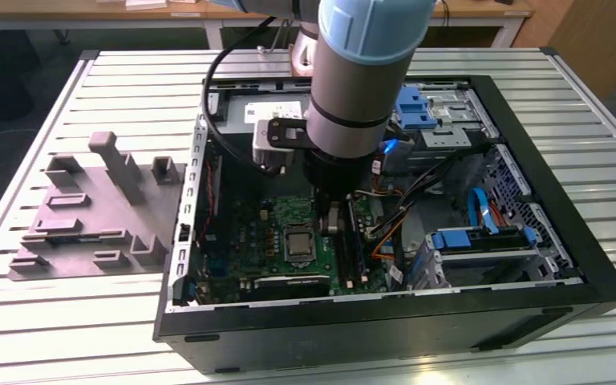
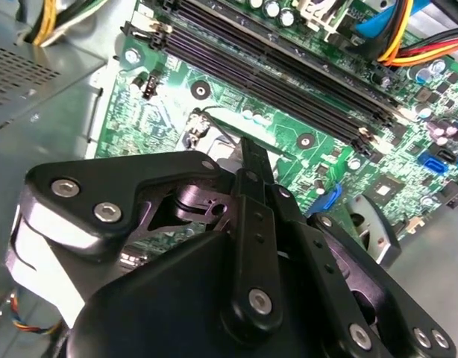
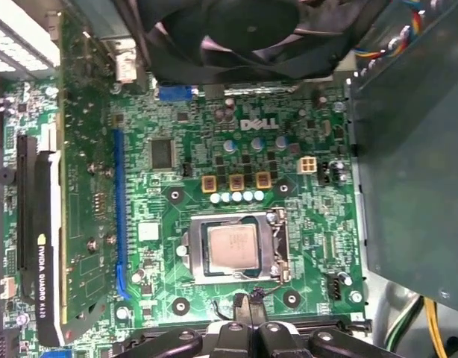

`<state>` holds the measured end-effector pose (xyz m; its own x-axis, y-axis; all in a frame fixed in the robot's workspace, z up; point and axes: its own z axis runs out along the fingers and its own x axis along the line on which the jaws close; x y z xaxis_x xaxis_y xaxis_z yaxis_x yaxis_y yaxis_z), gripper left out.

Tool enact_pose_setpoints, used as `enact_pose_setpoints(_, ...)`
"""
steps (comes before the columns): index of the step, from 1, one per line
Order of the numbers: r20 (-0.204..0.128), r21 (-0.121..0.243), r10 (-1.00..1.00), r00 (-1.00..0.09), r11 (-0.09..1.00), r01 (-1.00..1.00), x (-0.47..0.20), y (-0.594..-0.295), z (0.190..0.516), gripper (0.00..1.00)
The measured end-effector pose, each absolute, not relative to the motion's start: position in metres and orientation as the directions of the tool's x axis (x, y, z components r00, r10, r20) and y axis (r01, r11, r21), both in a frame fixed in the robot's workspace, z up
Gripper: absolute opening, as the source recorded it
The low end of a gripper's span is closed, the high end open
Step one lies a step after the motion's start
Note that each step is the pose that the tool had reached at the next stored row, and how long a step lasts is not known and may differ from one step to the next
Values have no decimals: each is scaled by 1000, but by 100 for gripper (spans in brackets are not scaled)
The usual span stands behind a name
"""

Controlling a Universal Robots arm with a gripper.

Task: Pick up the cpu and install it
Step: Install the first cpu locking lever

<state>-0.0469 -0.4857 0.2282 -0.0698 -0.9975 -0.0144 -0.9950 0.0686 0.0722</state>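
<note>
Open PC case point(image 1: 565, 265) on the slatted table point(image 1: 94, 72); the arm point(image 1: 356, 72) reaches down inside over the motherboard point(image 3: 303, 224). The cpu point(image 3: 231, 247) already sits in its socket at board centre, with the gripper point(image 3: 249, 313) just off its 6 o'clock edge in the first wrist view. Jaws look pinched together and empty, so placement seems done; can't tell if the socket is latched.

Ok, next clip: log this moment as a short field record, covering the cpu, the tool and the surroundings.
cpu: silvery square chip lying in the motherboard socket, seen in the first wrist view
socket frame: metal frame around the chip
tool: above the board just beside the socket, not touching the cpu; shut and empty
setting: open computer case on a slatted table
nearby: grey fixture block at the exterior view's left
</note>
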Motion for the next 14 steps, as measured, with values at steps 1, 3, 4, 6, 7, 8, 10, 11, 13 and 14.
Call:
enact_pose_setpoints(1, -15, 72, -998, -66, 65, -995, -47, -487, 228, 11)
enact_pose_setpoints(3, -14, 72, -998, -61, 60, -996, -47, -490, 228, 11)
enact_pose_setpoints(4, -14, 72, -998, -58, 57, -996, -47, -491, 227, 11)
enact_pose_setpoints(6, -14, 72, -998, -54, 53, -996, -47, -492, 226, 11)
enact_pose_setpoints(7, -14, 72, -999, -52, 51, -996, -47, -493, 225, 11)
enact_pose_setpoints(8, -14, 72, -999, -49, 48, -996, -47, -494, 225, 11)
enact_pose_setpoints(10, -14, 72, -999, -43, 42, -997, -47, -496, 223, 11)
enact_pose_setpoints(11, -14, 72, -999, -40, 39, -997, -47, -497, 221, 11)
enact_pose_setpoints(13, -14, 72, -999, -34, 33, -997, -47, -499, 219, 11)
enact_pose_setpoints(14, -14, 72, -999, -32, 31, -997, -47, -500, 218, 11)
